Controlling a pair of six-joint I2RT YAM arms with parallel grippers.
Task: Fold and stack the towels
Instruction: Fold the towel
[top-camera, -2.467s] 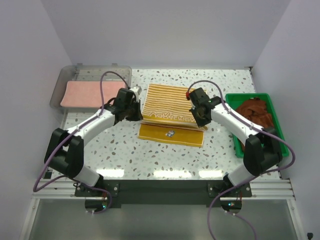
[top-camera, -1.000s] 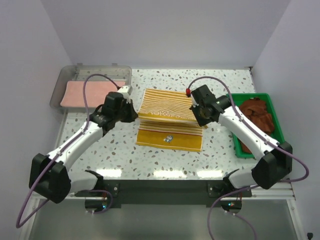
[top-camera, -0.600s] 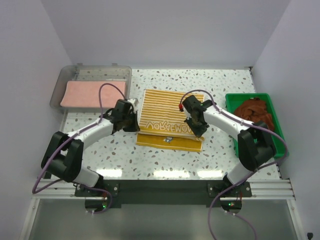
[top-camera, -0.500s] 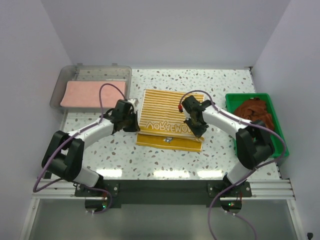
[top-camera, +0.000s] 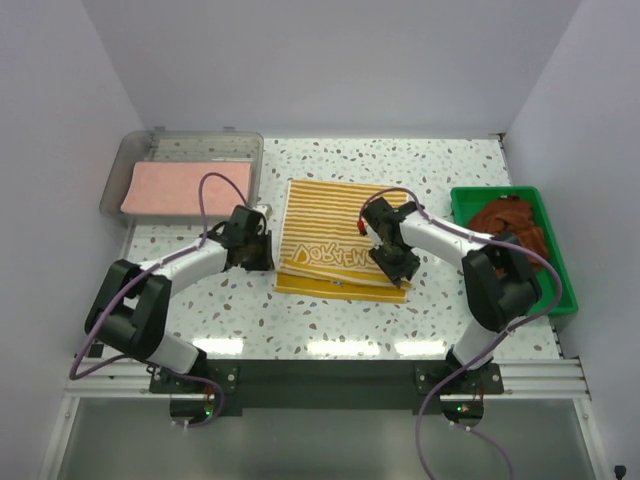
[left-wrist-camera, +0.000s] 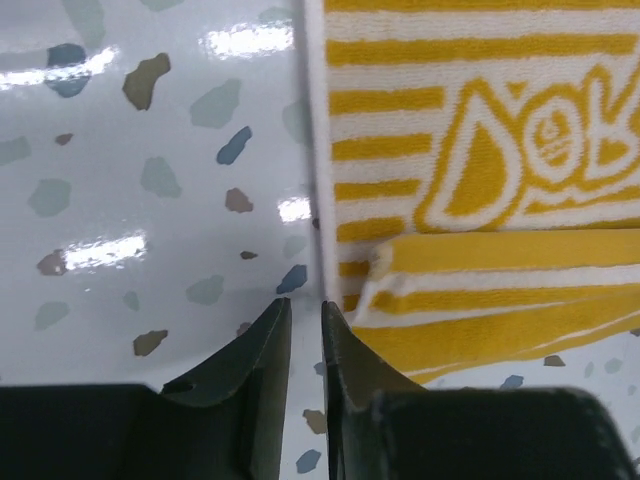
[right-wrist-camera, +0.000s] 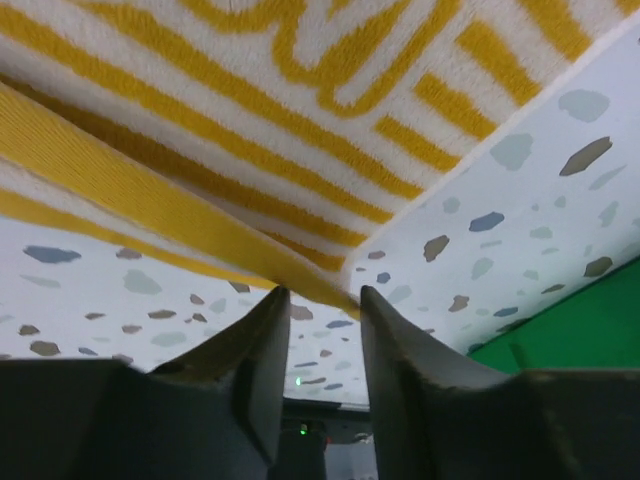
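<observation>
Striped towel (top-camera: 325, 215) folded mid-frame; left gripper (left-wrist-camera: 303, 306) and right gripper (right-wrist-camera: 322, 293), narrowly parted and empty, should lift straight clear without snagging edges.

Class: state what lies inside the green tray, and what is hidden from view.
Crumpled rust-brown cloth fills the green tray. The right arm covers the tray's near end, so whatever lies there cannot be seen.

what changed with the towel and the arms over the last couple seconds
The upper layer of the striped towel was drawn toward the near edge and now nearly covers the lower layer. The left gripper and right gripper have since parted their jaws, letting it go. The pink towel in the grey bin and brown towels in the green tray stayed put.
</observation>
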